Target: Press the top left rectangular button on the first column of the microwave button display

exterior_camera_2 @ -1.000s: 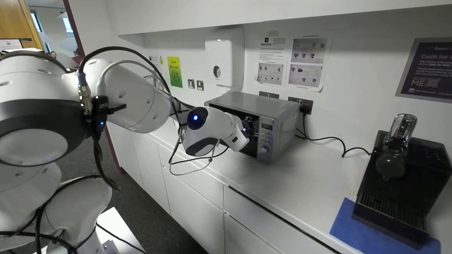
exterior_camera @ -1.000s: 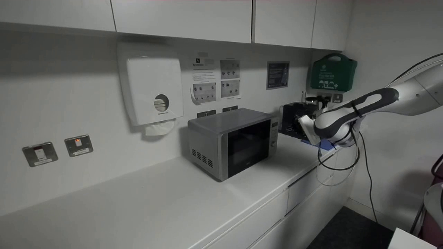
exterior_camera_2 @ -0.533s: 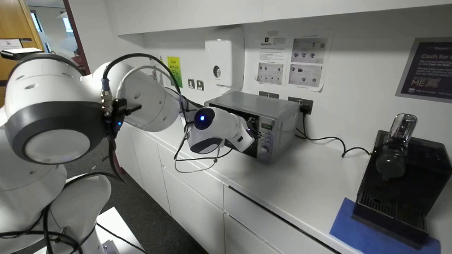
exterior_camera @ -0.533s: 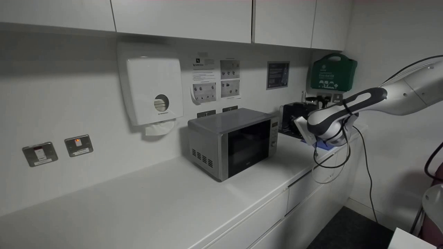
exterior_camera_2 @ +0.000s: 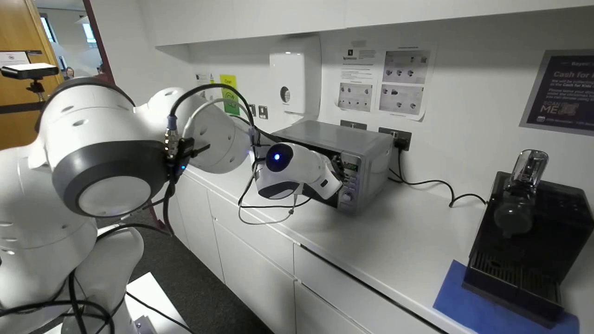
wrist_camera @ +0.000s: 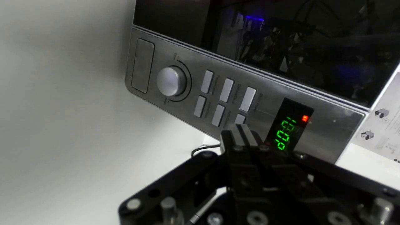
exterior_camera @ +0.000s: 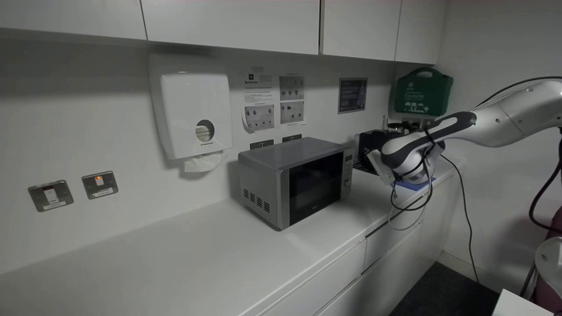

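The silver-grey microwave (exterior_camera: 303,151) sits on the counter, and its top also shows in an exterior view (exterior_camera_2: 338,134). In the wrist view its panel lies sideways, with a lit green display (wrist_camera: 289,125), two rows of pale rectangular buttons and a round knob (wrist_camera: 171,81). The top left button (wrist_camera: 247,99) is the door-side one nearest the display. My gripper (wrist_camera: 242,128) is shut with nothing between its fingers. Its tips partly cover the neighbouring button (wrist_camera: 240,118) beside the display; contact cannot be told. In an exterior view the gripper (exterior_camera_2: 340,170) is in front of the panel.
A black coffee machine (exterior_camera_2: 524,250) stands on a blue cloth (exterior_camera_2: 455,292) along the counter (exterior_camera_2: 399,236). A plugged-in cable (exterior_camera_2: 427,182) runs between it and the microwave. Wall cupboards (exterior_camera: 232,22) hang above. A white towel dispenser (exterior_camera: 193,101) is on the wall.
My arm and gripper have moved steadily toward the microwave's button panel, leftward in an exterior view and rightward in another. The microwave has not moved.
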